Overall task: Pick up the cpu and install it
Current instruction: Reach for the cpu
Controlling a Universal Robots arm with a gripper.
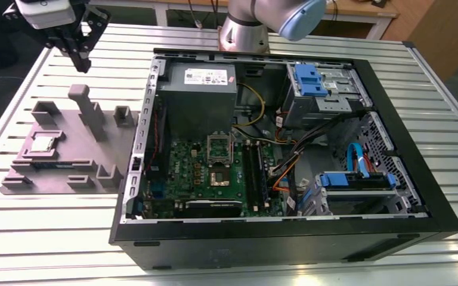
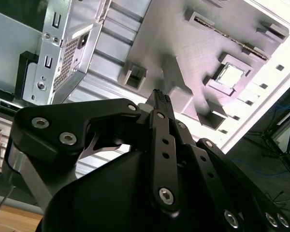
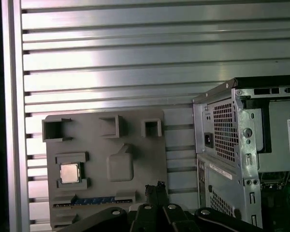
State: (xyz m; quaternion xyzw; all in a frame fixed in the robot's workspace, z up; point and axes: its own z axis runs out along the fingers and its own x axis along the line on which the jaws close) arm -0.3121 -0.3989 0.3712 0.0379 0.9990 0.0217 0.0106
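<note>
The cpu (image 1: 45, 143) lies in a grey tray (image 1: 74, 152) beside the open case (image 1: 293, 238).

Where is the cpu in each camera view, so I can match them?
Exterior view: the cpu sits in a square pocket of the grey holder, on the exterior view's left, outside the computer case.
First wrist view: cpu in the same pocket, at the holder's side away from the case.
Second wrist view: cpu in that pocket.
Shared landmark: the holder's tall post.

The arm (image 1: 245, 33) is a silver-grey metal tube with a pale blue joint cap (image 1: 302, 18). Its gripper (image 2: 160, 96) is matt black, built of bolted link bars with silver screw heads (image 2: 166, 195).
</note>
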